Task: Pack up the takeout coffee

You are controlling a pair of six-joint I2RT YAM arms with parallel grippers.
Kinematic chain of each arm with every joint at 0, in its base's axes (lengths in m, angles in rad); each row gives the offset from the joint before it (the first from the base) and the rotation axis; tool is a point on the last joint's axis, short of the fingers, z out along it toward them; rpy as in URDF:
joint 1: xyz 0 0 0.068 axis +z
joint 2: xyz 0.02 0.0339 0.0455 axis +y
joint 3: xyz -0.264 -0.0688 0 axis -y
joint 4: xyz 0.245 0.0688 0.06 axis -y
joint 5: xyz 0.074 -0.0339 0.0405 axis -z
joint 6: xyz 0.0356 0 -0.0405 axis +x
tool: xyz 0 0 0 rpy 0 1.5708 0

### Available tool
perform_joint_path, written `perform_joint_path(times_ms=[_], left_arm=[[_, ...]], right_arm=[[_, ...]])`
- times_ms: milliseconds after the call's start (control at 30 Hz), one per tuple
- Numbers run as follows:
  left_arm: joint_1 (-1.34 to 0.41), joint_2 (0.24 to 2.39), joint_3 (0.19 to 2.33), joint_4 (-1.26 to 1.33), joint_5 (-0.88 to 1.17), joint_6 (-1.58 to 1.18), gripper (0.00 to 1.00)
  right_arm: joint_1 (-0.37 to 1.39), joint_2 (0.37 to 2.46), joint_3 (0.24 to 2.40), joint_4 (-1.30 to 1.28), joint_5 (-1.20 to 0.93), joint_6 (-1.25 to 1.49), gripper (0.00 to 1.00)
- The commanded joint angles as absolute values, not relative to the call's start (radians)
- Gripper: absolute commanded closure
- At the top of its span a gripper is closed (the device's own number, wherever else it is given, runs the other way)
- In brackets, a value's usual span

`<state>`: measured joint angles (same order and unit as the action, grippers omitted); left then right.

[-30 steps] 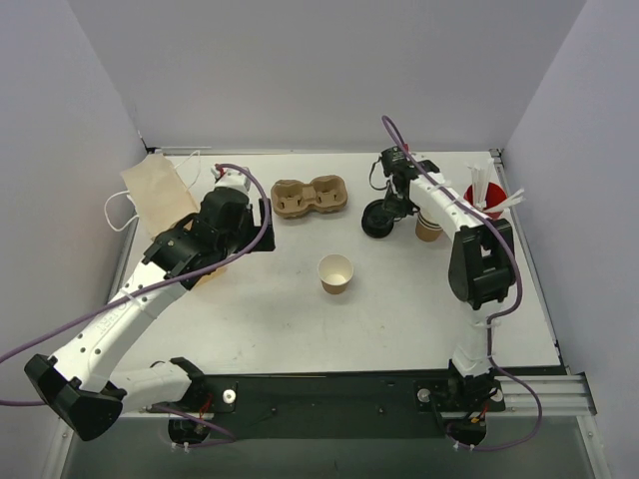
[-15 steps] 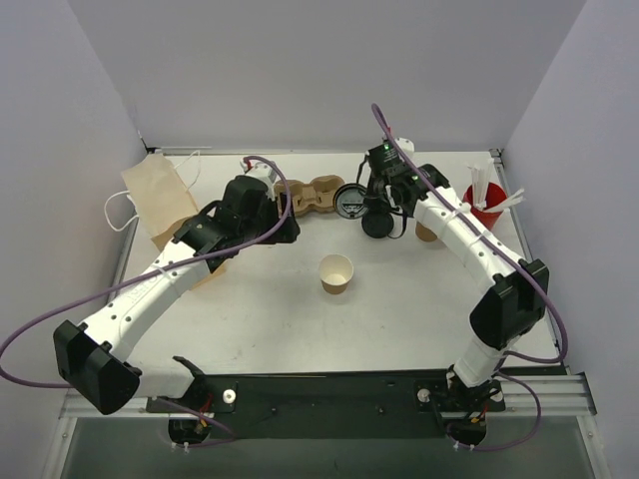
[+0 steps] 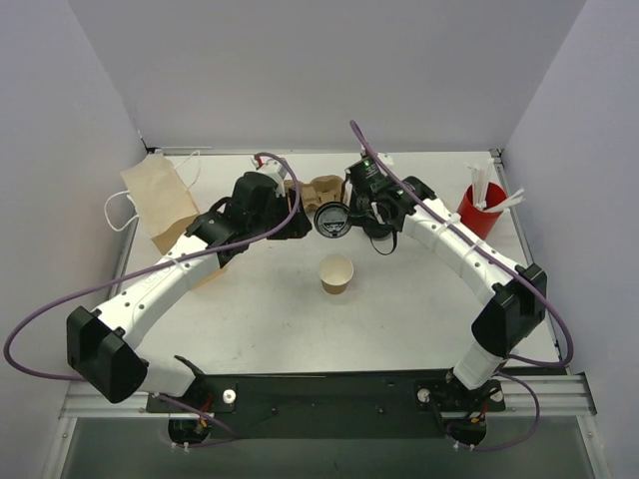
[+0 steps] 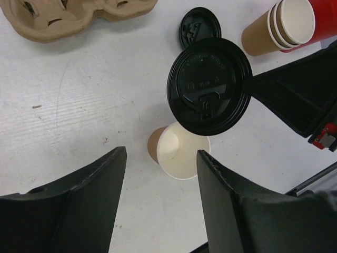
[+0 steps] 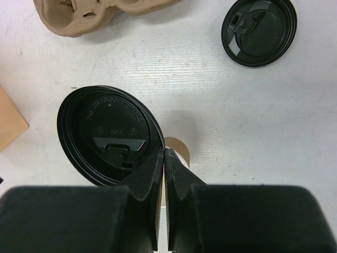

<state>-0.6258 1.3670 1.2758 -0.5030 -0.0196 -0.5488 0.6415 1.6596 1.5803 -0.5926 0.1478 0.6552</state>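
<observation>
The tan kraft cup (image 3: 336, 272) stands open and upright mid-table; it also shows in the left wrist view (image 4: 179, 155). My right gripper (image 3: 351, 218) is shut on the rim of a round black lid (image 3: 332, 221), holding it in the air just beyond the cup. In the right wrist view the lid (image 5: 108, 134) sticks out left of the shut gripper (image 5: 165, 153), with the cup (image 5: 178, 144) partly hidden behind the fingers. The left wrist view shows the same lid (image 4: 209, 85). My left gripper (image 4: 160, 155) is open and empty above the table, near the carrier (image 3: 290, 222).
A brown pulp cup carrier (image 3: 318, 188) lies at the back, partly under the left arm. A second black lid (image 4: 199, 25) lies on the table beside a stack of beige cups (image 4: 274, 26). A red cup with white sticks (image 3: 479, 208) stands right. A paper bag (image 3: 158, 200) lies left.
My right gripper has carried the black lid leftward, from beside the cup stack to just beyond the kraft cup. My left arm has swung right, toward the carrier.
</observation>
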Motion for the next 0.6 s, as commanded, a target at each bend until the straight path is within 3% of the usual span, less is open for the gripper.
perform_joint_path(times_ms=[0,567], left_arm=[[-0.638,1.393,1.293,-0.433,-0.012,-0.56,0.35],[-0.647,1.476,1.319,-0.428,-0.071,-0.512,0.46]], right_arm=[[0.666,1.623,1.592,-0.612,0.149,0.672,1.0],[0.722,1.623,1.612,-0.621,0.153,0.675,1.0]])
